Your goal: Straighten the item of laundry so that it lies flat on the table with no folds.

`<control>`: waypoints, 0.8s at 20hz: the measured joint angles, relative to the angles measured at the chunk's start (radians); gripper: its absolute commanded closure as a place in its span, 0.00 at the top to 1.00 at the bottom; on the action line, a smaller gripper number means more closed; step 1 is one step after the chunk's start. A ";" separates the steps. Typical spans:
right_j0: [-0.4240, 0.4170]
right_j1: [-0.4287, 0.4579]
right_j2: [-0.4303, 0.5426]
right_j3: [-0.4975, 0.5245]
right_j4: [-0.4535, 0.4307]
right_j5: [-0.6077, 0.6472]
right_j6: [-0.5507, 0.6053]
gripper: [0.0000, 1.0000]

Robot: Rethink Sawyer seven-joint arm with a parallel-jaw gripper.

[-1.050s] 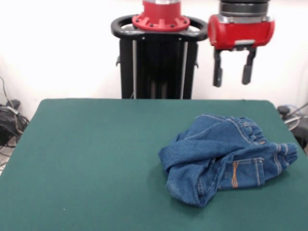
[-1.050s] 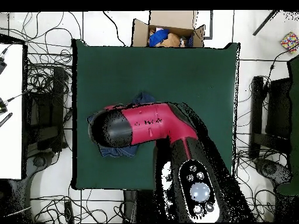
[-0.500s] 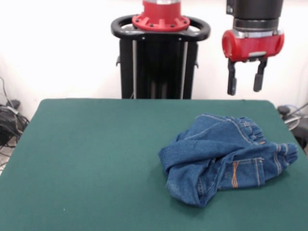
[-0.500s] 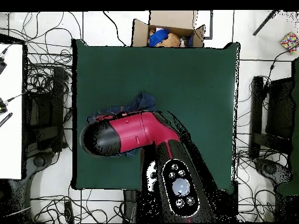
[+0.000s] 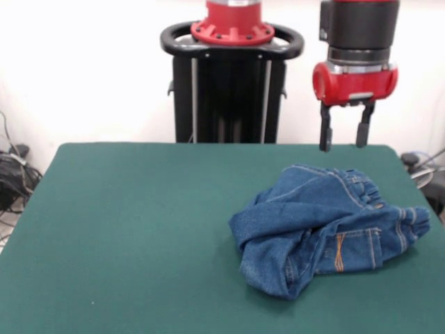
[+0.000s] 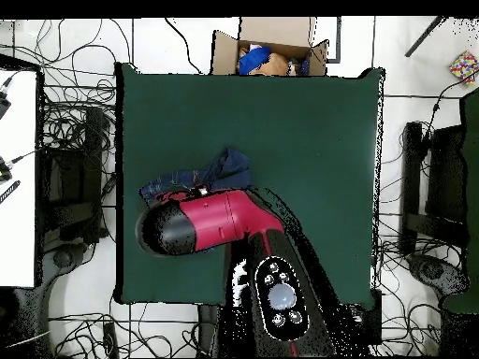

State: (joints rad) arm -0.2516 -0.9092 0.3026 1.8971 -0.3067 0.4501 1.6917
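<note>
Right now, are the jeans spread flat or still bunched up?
Bunched: the jeans lie crumpled, folded over themselves, on the table.

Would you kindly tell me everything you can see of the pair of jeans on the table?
The jeans are small, of blue denim with orange stitching and a gathered elastic waistband. They lie crumpled in a folded heap, not flat, on the green table, toward its right side in the front view. Nothing but the table touches them: the open gripper hangs above and behind the heap. In the overhead view the arm hides most of them.
</note>
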 measured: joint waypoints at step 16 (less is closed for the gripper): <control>0.099 0.100 -0.114 0.014 0.005 -0.123 0.000 1.00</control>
State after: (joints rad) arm -0.1523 -0.8091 0.1882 1.9112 -0.3020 0.3271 1.6917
